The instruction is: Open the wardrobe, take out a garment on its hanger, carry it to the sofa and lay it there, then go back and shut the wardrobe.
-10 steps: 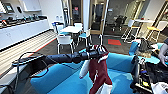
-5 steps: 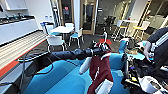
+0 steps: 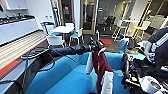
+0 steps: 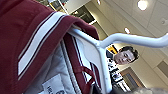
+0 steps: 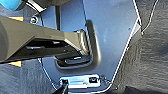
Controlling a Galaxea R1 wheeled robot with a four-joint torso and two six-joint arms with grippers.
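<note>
My left gripper (image 3: 96,47) is blurred against the garment (image 3: 100,66), its grasp unclear; the hanger's (image 4: 130,40) hook runs off-frame.

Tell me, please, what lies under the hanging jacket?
The jacket hangs from the left gripper over the blue sofa. Seat cushion shows around it; the part right behind the jacket is covered.

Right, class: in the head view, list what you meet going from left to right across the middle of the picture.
White counter → white chair → left arm → maroon garment → person at the right edge.
</note>
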